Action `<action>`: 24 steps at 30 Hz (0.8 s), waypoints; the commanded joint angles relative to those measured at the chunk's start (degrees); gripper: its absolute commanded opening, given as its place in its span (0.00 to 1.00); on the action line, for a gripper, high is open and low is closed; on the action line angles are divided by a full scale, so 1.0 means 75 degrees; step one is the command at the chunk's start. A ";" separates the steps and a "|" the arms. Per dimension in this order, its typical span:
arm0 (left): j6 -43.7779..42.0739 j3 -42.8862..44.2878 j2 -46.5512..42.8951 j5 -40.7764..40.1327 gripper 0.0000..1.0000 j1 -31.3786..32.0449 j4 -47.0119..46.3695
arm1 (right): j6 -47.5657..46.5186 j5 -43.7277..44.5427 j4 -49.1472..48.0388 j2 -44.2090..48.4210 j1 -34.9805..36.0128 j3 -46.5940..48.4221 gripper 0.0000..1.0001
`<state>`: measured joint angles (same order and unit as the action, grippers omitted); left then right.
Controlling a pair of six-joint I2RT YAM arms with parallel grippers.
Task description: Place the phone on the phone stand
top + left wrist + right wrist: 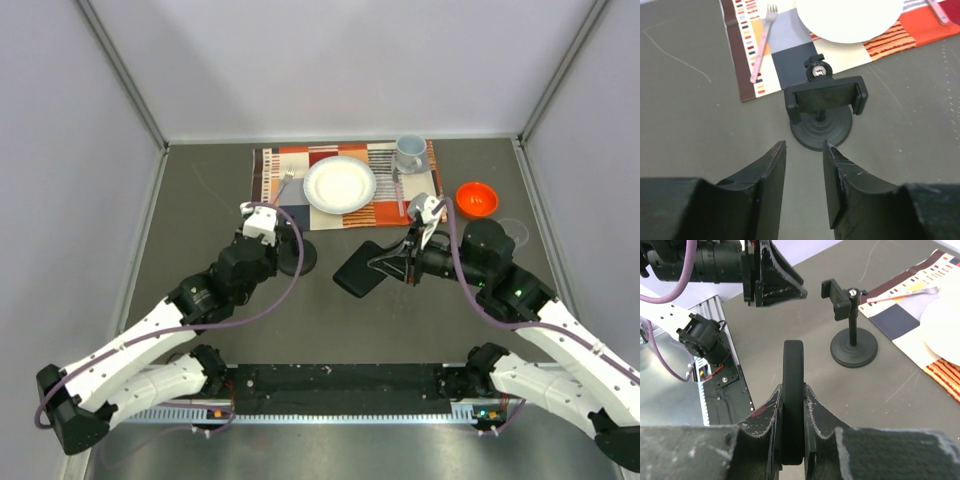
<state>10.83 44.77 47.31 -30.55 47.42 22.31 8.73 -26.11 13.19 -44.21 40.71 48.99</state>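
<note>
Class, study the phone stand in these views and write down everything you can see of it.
The phone stand is all black and looks like plastic: a round, ridged disc base, a thin upright post, a silver screw at the top joint, and a wide cradle with hooked ends. The cradle is empty. It stands upright on the dark table, just off the placemat. Nothing grips it; the left gripper hangs open well above its base.

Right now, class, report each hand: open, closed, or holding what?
Left hand: open, empty, pointed at the phone stand.
Right hand: closed on the phone, held edge-on.
</note>
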 commanded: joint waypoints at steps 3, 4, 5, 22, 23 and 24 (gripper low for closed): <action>-0.0109 0.0229 0.0698 -0.0990 0.33 -0.0018 -0.0888 | -0.0074 -0.0105 -0.0517 0.0128 -0.0049 0.0030 0.00; -0.0050 0.0206 0.0746 -0.0990 0.32 -0.0029 -0.1039 | -0.0109 -0.0093 -0.0517 0.0175 -0.0037 0.0019 0.00; -0.0003 0.0171 0.0805 -0.0920 0.32 -0.0030 -0.1145 | -0.0133 -0.0105 -0.0517 0.0210 -0.0049 0.0007 0.00; -0.0002 0.0042 0.0970 0.1151 0.37 -0.1410 -0.1438 | -0.0262 -0.0281 -0.0517 0.0550 -0.0037 -0.0204 0.00; -0.0061 -0.0005 0.0911 0.1387 0.37 -0.1505 -0.1508 | -0.0274 -0.0281 -0.0517 0.0550 -0.0037 -0.0216 0.00; -0.0177 -0.0028 0.0922 0.1586 0.37 -0.1587 -0.1556 | -0.0274 -0.0304 -0.0517 0.0539 -0.0037 -0.0204 0.00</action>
<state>10.98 44.80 55.92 -27.09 38.28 15.00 7.42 -27.09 14.22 -41.41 40.71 47.11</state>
